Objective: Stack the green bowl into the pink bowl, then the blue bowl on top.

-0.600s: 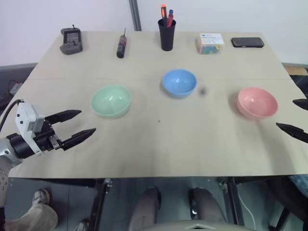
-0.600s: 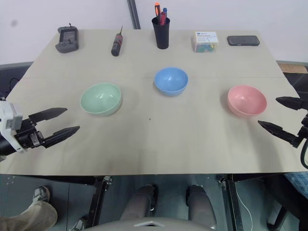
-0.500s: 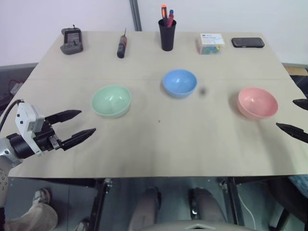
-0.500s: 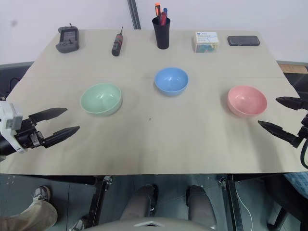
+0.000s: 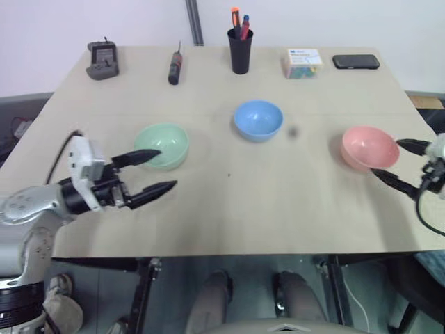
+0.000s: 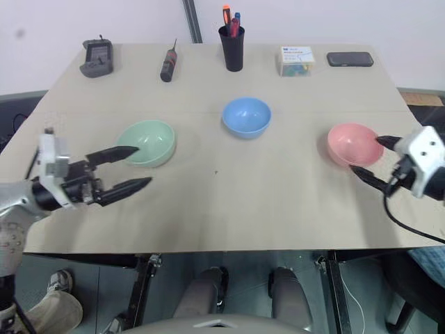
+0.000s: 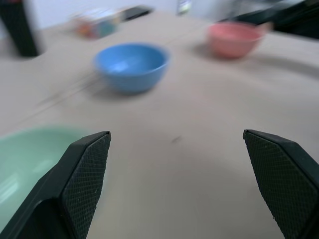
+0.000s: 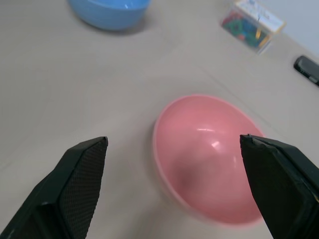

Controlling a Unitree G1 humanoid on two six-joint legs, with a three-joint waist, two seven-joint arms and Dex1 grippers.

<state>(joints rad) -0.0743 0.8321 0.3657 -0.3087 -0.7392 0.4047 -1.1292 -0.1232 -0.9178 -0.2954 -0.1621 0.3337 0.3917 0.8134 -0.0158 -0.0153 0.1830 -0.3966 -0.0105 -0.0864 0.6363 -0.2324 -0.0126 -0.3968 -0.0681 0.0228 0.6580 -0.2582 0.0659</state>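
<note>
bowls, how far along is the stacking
Nothing is stacked yet: the green bowl, blue bowl and pink bowl sit apart on the table. The open left gripper is beside the green bowl, the open right gripper beside the pink one. Both stacking steps remain.

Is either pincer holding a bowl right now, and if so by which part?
Nothing is held. The left pincer is open beside the green bowl; the right pincer is open beside the pink bowl.
</note>
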